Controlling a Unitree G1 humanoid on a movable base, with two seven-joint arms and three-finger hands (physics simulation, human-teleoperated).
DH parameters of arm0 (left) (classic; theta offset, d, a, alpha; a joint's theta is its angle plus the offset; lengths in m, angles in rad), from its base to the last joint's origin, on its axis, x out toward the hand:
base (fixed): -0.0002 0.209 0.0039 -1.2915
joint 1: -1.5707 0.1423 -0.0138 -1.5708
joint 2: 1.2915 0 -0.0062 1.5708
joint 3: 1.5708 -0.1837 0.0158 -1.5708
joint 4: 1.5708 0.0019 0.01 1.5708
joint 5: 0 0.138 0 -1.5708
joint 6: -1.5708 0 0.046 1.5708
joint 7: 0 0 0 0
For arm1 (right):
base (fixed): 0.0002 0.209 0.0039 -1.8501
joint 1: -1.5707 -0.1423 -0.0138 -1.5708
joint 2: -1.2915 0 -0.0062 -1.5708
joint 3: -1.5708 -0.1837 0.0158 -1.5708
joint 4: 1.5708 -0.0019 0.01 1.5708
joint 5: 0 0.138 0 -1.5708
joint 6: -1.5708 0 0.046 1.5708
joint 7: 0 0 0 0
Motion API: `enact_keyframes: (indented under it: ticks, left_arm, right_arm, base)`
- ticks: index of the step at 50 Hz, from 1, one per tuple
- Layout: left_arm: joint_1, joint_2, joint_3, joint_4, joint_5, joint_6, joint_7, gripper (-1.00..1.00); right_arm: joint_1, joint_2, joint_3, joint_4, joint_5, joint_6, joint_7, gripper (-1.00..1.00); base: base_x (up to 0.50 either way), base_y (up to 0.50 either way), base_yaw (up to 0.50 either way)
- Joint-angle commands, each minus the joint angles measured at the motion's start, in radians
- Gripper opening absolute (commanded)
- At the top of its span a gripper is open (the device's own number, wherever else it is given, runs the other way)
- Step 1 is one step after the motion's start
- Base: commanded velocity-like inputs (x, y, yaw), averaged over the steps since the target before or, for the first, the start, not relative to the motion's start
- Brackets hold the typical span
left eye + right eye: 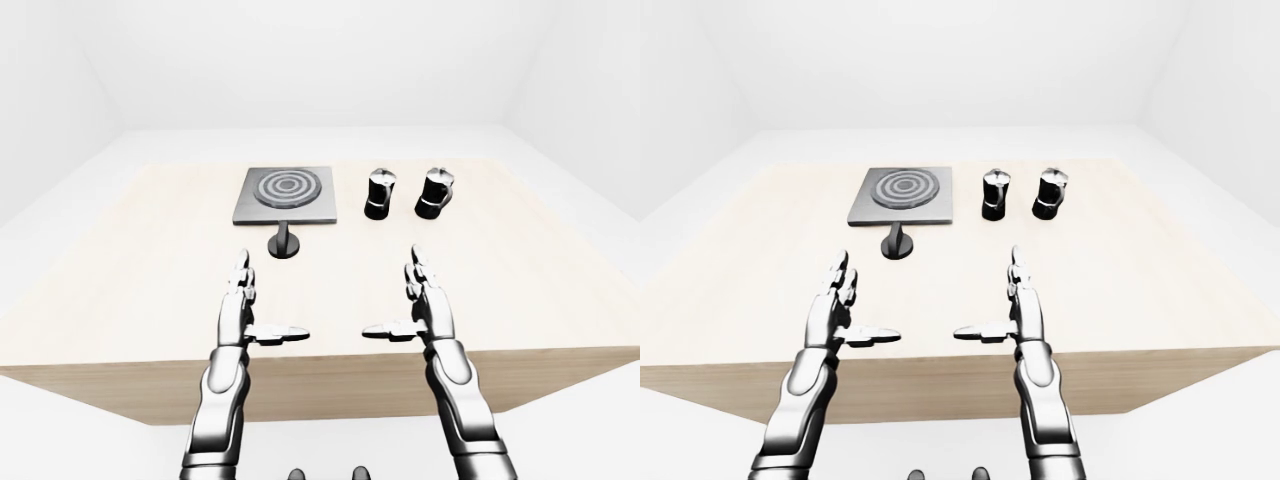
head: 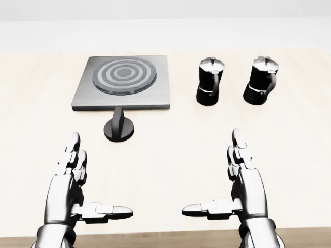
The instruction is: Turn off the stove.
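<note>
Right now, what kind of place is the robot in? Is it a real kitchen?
Probably a pretend kitchen inside a computer simulation, not a real one. A stove with ring burner and its knob sit on a plain wooden table, beside two moka pots, in an otherwise bare white room.

Head view: both forearms cut by bottom edge; left hand (image 2: 70,194) and right hand (image 2: 243,194) shown only from wrist up. Table (image 2: 170,155) runs past left and right edges there. Eye views: arms leave bottom edge. Stove knob (image 2: 119,126): no on/off marking legible, setting cannot be told. Moka pots (image 2: 210,81) (image 2: 261,80): far sides hidden, contents not visible.
</note>
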Motion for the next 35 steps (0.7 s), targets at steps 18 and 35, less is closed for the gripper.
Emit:
enact_keyframes:
  ticks: [18,35]
  left_arm:
    - [0.004,0.010,0.020,-0.005,-0.010,-0.004,-0.022,1.00]
    - [0.001,0.010,0.020,0.007,-0.011,-0.014,-0.022,1.00]
  right_arm:
    - [-0.010,-0.014,-0.022,0.023,-0.006,-0.011,0.026,1.00]
    - [-0.017,-0.014,-0.018,0.025,-0.018,0.020,0.022,1.00]
  base:
    - [0.00,0.00,0.00]
    - [0.00,0.03,0.00]
